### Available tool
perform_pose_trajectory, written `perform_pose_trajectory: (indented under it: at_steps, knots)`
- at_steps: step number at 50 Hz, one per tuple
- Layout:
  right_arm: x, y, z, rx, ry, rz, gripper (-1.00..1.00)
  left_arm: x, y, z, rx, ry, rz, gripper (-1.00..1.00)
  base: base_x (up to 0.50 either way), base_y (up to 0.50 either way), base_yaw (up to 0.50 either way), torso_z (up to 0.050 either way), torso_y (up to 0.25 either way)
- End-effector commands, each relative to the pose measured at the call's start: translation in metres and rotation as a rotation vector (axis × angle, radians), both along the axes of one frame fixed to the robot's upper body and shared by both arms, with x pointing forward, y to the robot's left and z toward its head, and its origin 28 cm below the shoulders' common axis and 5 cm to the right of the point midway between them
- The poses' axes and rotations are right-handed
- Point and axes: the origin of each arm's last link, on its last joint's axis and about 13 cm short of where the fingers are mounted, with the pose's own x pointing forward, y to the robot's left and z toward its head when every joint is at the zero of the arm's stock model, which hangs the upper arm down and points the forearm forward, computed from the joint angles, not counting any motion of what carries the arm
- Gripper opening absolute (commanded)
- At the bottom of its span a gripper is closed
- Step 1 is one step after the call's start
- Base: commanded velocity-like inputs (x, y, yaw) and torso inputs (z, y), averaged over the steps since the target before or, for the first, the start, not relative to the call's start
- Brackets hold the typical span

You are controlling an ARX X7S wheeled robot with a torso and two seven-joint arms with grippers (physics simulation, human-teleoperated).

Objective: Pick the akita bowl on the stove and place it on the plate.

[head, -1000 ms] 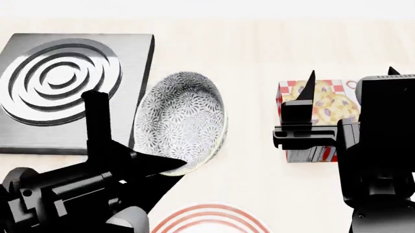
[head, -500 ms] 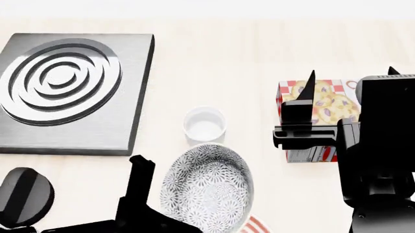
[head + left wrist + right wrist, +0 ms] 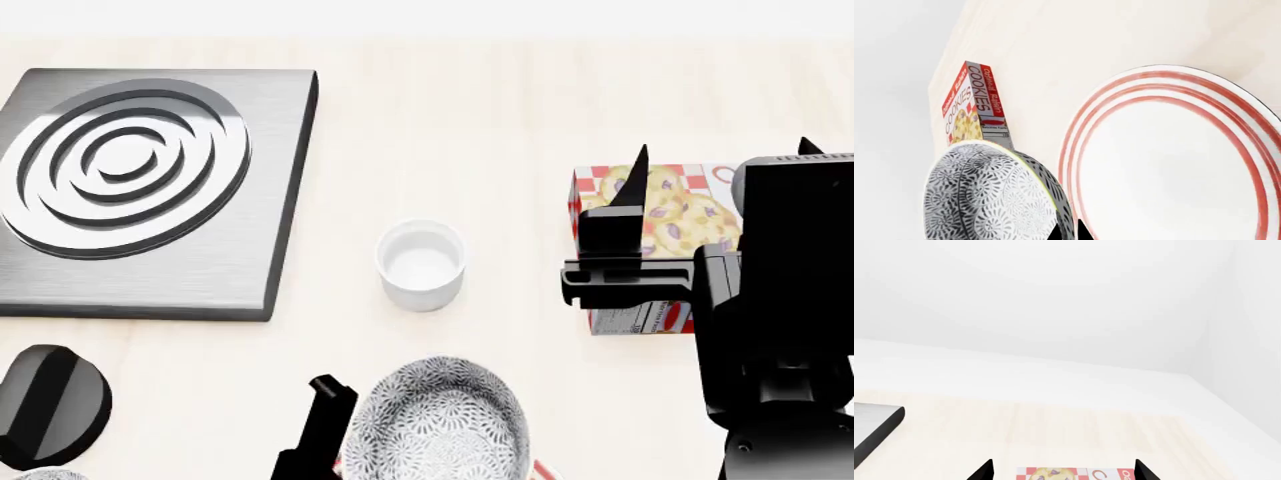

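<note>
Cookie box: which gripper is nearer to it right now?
Right. The right gripper hangs over the cookie box, fingers straddling it in the right wrist view. The left gripper is off to the side, holding the akita bowl above the plate.

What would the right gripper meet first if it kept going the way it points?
Probably the cookie box, which sits just ahead between the right gripper's open fingertips in its wrist view. Height is unclear, so it may pass just over the box.

The stove [image 3: 147, 190] looks like brushed grey metal, the desk [image 3: 454, 130] pale matt wood, the akita bowl [image 3: 434, 425] and plate [image 3: 1167, 165] smooth glazed ceramic.
</note>
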Motion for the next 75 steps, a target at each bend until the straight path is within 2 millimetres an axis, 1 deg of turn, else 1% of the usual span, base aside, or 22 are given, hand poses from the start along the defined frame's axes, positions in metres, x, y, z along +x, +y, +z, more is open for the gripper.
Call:
perform_pose_trajectory:
  at_steps: [1, 24, 34, 47, 75]
  knots:
    - [0.002, -0.002, 0.000, 0.023, -0.009, -0.002, 1.00, 0.001, -0.007, -0.002, -0.003, -0.009, -0.020, -1.00, 0.00, 0.00, 0.00, 0.000, 0.000]
    - [0.002, -0.002, 0.000, 0.023, -0.009, -0.002, 1.00, -0.004, -0.009, -0.011, 0.002, 0.011, -0.026, -1.00, 0.00, 0.00, 0.00, 0.000, 0.000]
    - [0.002, -0.002, 0.000, 0.023, -0.008, -0.002, 1.00, -0.008, -0.006, -0.020, 0.026, 0.037, -0.026, -1.00, 0.00, 0.00, 0.00, 0.000, 0.000]
    - [0.002, -0.002, 0.001, 0.024, -0.009, -0.003, 1.00, -0.008, -0.002, -0.032, 0.029, 0.061, -0.010, -1.00, 0.00, 0.00, 0.00, 0.000, 0.000]
    - [0.002, -0.002, 0.000, 0.022, -0.008, -0.002, 1.00, -0.007, -0.002, -0.038, 0.027, 0.064, 0.000, -1.00, 0.00, 0.00, 0.00, 0.001, 0.000]
